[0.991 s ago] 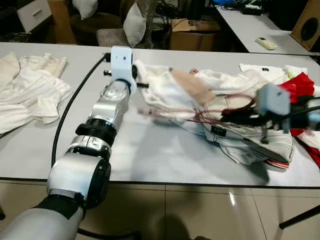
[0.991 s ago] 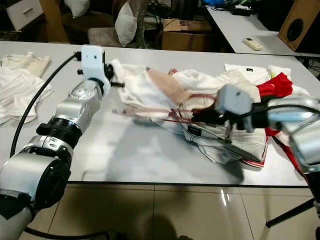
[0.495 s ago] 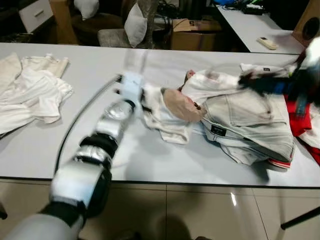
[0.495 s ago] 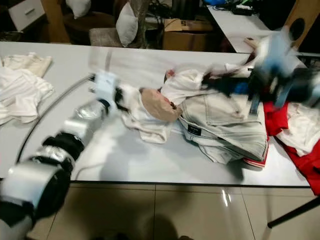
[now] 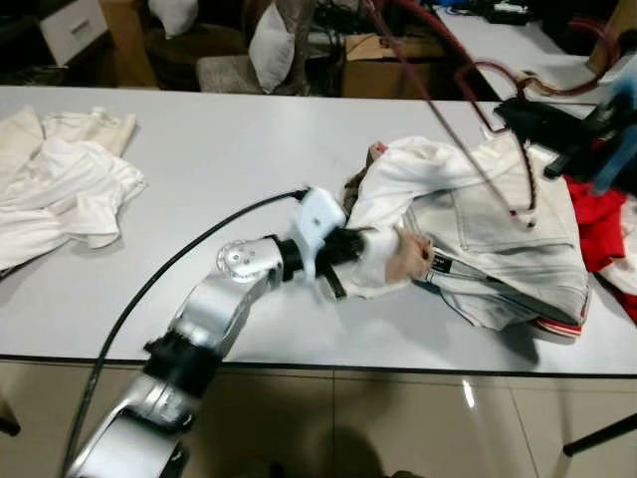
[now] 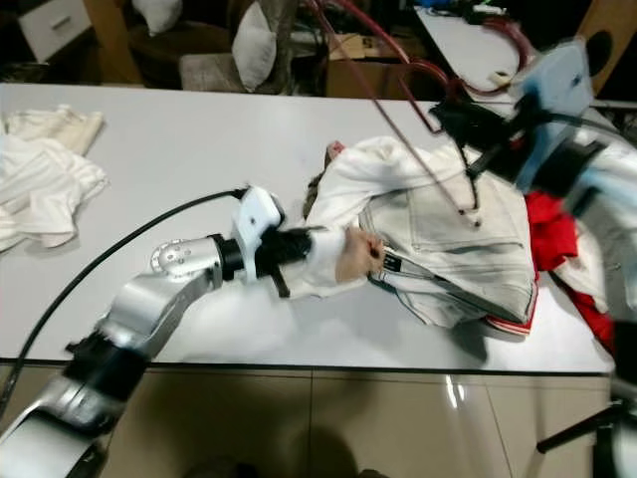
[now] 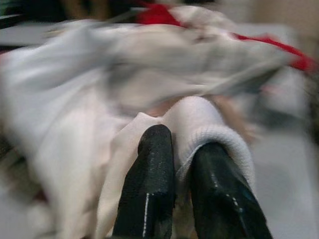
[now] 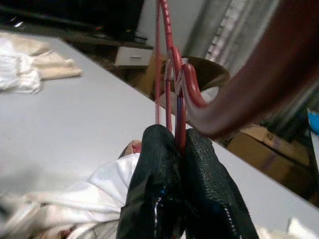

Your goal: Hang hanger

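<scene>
Dark red hanger (image 5: pixel 468 119) lifted, tilted above clothes pile, pinched near hook, frame slanting up-left.

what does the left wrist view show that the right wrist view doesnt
Left wrist view: the left end effector pinching the ribbed white cuff of a garment, with red cloth behind it, all blurred. Right wrist view: the right end effector shut on the red hanger, its hook looming close, plus bare table and pale clothes at the far end. Both look along two black fingers closed on something, over the white garment pile.
</scene>
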`<state>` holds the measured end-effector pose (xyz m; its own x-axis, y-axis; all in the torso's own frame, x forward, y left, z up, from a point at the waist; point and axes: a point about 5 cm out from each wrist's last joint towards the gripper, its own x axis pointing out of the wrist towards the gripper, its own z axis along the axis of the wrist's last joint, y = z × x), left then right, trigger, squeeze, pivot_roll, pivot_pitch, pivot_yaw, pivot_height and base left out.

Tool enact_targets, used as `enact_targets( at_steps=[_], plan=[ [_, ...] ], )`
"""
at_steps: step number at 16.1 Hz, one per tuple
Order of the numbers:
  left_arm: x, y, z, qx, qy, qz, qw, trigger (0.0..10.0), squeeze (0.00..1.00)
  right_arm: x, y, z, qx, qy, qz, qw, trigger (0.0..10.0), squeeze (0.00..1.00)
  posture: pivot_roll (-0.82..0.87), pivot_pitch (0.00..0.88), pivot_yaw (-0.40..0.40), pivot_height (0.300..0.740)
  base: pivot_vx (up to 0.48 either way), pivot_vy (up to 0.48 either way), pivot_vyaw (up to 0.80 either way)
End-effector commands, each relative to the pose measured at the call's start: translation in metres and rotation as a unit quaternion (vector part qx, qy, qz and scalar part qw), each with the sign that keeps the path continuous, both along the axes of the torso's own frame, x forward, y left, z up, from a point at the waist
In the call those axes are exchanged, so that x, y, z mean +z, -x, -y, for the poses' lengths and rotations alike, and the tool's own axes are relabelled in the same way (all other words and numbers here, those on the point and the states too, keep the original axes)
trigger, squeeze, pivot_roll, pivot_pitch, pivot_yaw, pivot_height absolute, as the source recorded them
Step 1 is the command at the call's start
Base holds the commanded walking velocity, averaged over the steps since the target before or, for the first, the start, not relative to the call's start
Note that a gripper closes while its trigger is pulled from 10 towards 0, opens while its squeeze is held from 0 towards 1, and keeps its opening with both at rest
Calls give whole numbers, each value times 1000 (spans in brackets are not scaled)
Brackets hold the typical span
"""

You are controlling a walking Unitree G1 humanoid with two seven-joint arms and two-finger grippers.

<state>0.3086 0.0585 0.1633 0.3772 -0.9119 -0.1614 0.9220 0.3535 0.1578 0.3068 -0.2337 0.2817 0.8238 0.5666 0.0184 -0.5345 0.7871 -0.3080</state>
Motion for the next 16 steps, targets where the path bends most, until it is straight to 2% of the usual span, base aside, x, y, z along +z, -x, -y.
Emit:
enact_targets(
  at_steps=[1, 2, 3, 4, 5, 6, 7, 9, 10, 11, 12, 13, 14, 15, 16],
  plan=[
    [6, 9, 3, -35, -16, 11, 999, 10000, 1000, 2, 2, 1, -27, -3, 12, 1000, 10000, 0, -140, 0, 53, 740, 0, 0, 0],
    [7, 14, -2, -46, -51, 25, 997, 10000, 1000, -3, 2, -2, -42, -15, 13, 999, 10000, 0, -138, 0, 55, 740, 0, 0, 0],
    [8, 18, -15, -53, -100, 36, 993, 10000, 1000, -7, 2, -6, -58, -31, 15, 998, 10000, 0, -133, 0, 60, 740, 0, 0, 0],
    [11, 23, -27, -66, -129, 36, 989, 10000, 1000, -10, 3, -9, -70, -49, 15, 996, 10000, 0, -131, 0, 61, 740, 0, 0, 0],
    [16, 29, -34, -74, -133, 24, 988, 10000, 1000, -13, 5, -12, -81, -60, 15, 995, 10000, 0, -125, 0, 61, 740, 0, 0, 0],
    [20, 32, -39, -75, -120, 11, 990, 10000, 1000, -14, 5, -14, -86, -70, 15, 994, 10000, 0, -123, 0, 60, 740, 0, 0, 0],
    [30, 37, -54, -63, -77, -14, 995, 10000, 1000, -19, 8, -22, -95, -97, 15, 991, 10000, 0, -115, 0, 60, 740, 0, 0, 0],
    [39, 40, -66, -36, -19, -31, 999, 10000, 1000, -22, 10, -34, -96, -125, 13, 987, 10000, 0, -109, 0, 61, 740, 0, 0, 0],
    [45, 40, -74, -3, 30, -31, 999, 10000, 1000, -24, 13, -44, -98, -146, 14, 984, 10000, 0, -106, 0, 61, 740, 0, 0, 0],
    [48, 37, -82, 45, 94, -35, 994, 10000, 1000, -26, 14, -53, -117, -162, 4, 980, 10000, 0, -101, 0, 64, 740, 0, 0, 0],
    [46, 35, -91, 99, 128, -34, 986, 10000, 1000, -25, 16, -62, -121, -174, -3, 977, 10000, 0, -106, 0, 68, 740, 0, 0, 0],
    [46, 35, -95, 119, 131, -30, 984, 10000, 1000, -25, 17, -65, -119, -177, -3, 977, 10000, 0, -105, 0, 68, 740, 0, 0, 0],
    [41, 28, -106, 225, 136, -24, 965, 10000, 439, -27, 21, -72, -130, -175, -3, 976, 10000, 0, -102, 0, 62, 740, 0, 0, 0],
    [41, 25, -110, 272, 141, -6, 952, 10000, 251, -32, 24, -75, -132, -174, -4, 976, 10000, 0, -97, 0, 58, 740, 0, 0, 0],
    [41, 24, -111, 289, 135, 6, 948, 10000, 153, -36, 26, -77, -135, -176, -6, 975, 10000, 0, -97, 0, 58, 740, 0, 0, 0]
  ],
)
